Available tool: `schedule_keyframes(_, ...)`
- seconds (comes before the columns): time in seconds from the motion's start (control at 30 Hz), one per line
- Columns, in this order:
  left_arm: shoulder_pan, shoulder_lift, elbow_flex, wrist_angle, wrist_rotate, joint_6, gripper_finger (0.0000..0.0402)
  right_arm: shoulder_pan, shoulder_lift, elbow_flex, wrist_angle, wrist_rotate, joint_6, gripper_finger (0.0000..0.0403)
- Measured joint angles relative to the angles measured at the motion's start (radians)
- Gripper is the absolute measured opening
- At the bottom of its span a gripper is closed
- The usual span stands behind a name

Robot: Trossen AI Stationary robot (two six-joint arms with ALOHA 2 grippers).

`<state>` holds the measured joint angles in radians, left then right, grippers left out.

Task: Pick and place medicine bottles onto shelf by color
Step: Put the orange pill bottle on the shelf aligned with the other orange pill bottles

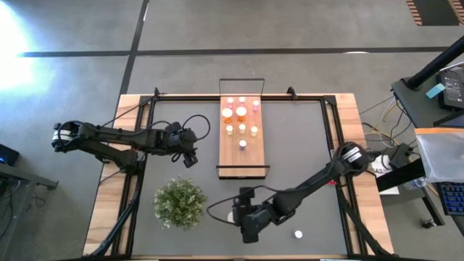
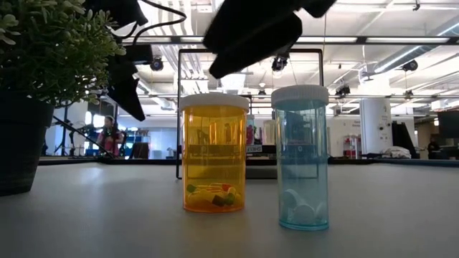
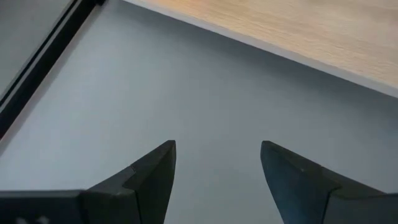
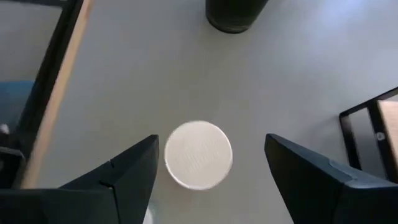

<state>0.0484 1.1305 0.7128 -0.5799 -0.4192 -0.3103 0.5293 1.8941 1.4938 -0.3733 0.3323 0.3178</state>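
With its jaws spread, right gripper (image 4: 211,177) directly above white-capped bottle (image 4: 198,154).

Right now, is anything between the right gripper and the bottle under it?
Nothing visible. The right gripper is open directly above the white cap of a bottle standing on the mat, a finger on each side and nothing between. The plant pot stands farther off, to the side.

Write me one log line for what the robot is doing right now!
right pincer: open over white-capped bottle, no grip | left pincer: open, empty, beside shelf | shelf: bottles on it
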Motion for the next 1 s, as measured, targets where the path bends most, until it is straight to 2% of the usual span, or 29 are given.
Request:
schedule_keyframes(0.13,0.000,0.000,0.000,-0.001,0.000,0.000,0.0219,0.000,0.013,0.041,-0.041,0.002,0.065,0.0283)
schedule_keyframes(0.43,0.000,-0.001,0.000,-0.005,0.000,0.002,0.0219,0.000,0.031,0.043,-0.040,0.001,0.267,0.0283)
schedule_keyframes(0.63,0.000,-0.001,0.000,-0.006,0.000,0.004,0.0219,0.000,0.089,0.040,-0.037,0.008,0.277,0.0283)
schedule_keyframes(1.0,0.000,-0.001,0.000,-0.006,0.000,0.011,0.0219,-0.002,0.098,0.040,-0.033,0.008,0.287,0.0281)
